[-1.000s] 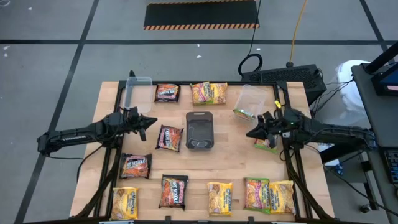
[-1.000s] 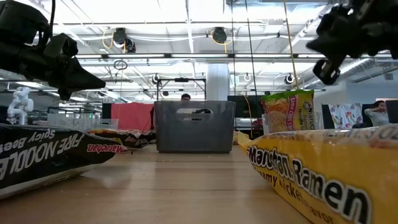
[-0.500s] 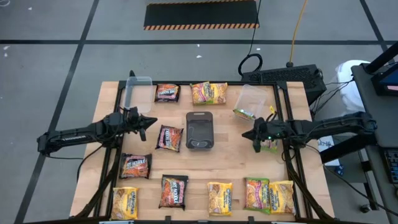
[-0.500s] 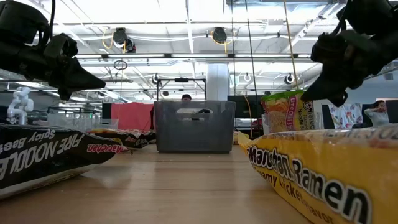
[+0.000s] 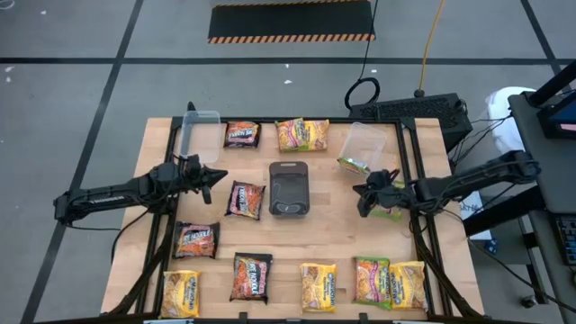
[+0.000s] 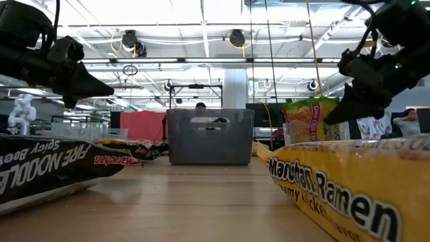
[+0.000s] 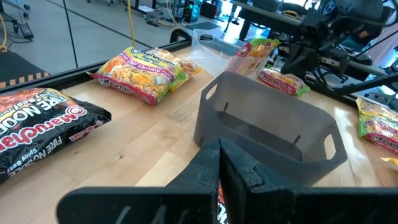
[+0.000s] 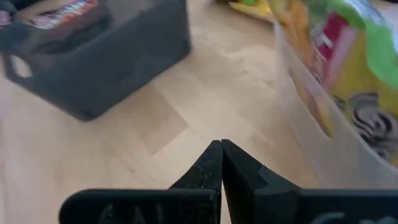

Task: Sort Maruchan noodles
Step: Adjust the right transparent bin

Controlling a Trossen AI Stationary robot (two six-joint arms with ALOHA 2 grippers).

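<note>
Ramen packets lie flat about the table: dark ones [image 5: 244, 199] [image 5: 196, 239] [image 5: 252, 275] [image 5: 241, 134], yellow ones [image 5: 181, 292] [image 5: 318, 286] [image 5: 407, 284], green-edged ones [image 5: 302, 134] [image 5: 371, 281]. One more stands in a clear tub [image 5: 360, 144], and another [image 5: 389, 211] lies under the right arm. My left gripper [image 5: 219, 175] is shut and hovers left of the dark grey tray [image 5: 289, 188]. My right gripper [image 5: 363, 202] is shut, low over bare wood just near of the tub [image 8: 311, 124]. In its wrist view the shut fingertips [image 8: 221, 149] point at the table.
A second clear tub [image 5: 200, 121] stands at the far left of the table. The grey tray [image 7: 267, 130] sits in the middle. Black frame rails run along the left and right table sides. Bare wood shows between the tray and the near row of packets.
My right gripper has come down toward the table and tipped its fingers downward, staying shut, and ends low beside the clear tub. The packets and the tubs have not moved.
</note>
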